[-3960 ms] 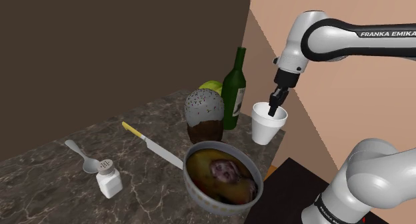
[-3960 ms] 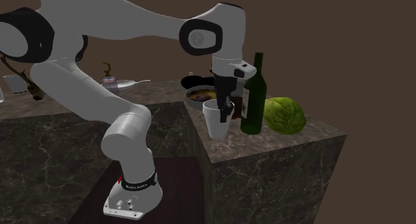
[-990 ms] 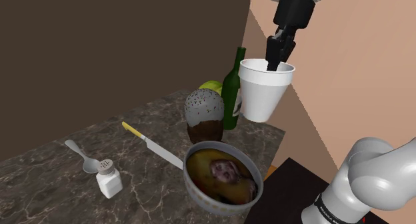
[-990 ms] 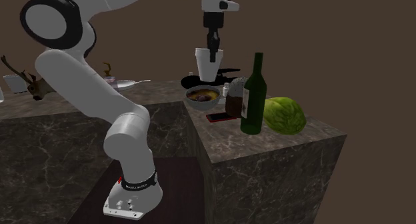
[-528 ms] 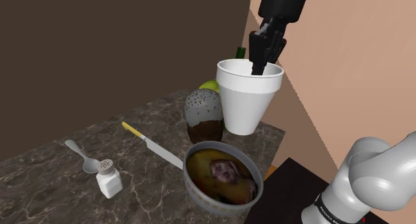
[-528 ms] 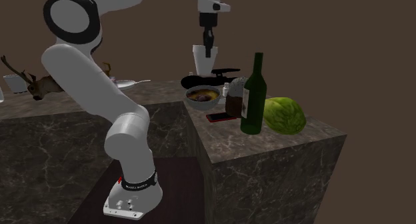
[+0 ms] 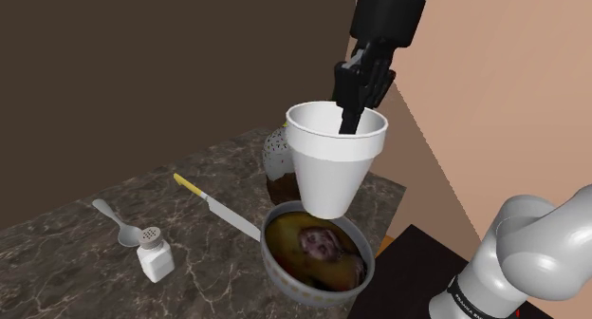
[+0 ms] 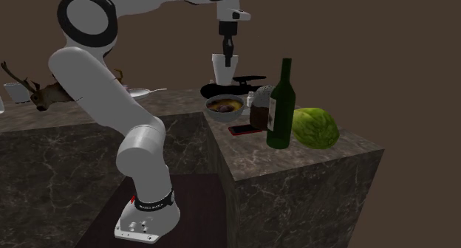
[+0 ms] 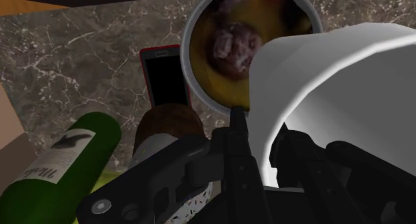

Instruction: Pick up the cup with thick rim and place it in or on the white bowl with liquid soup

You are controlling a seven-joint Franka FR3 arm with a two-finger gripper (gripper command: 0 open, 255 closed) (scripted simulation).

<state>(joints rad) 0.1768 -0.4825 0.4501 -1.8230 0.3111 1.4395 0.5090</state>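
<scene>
Muffin half behind white cup

No legible text. Bottle label: dark marks, unreadable. Arm base band: tiny white lettering, too small to read.

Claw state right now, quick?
Claw: shut on the white cup, clasping its rim; cup in the air above the counter.
</scene>
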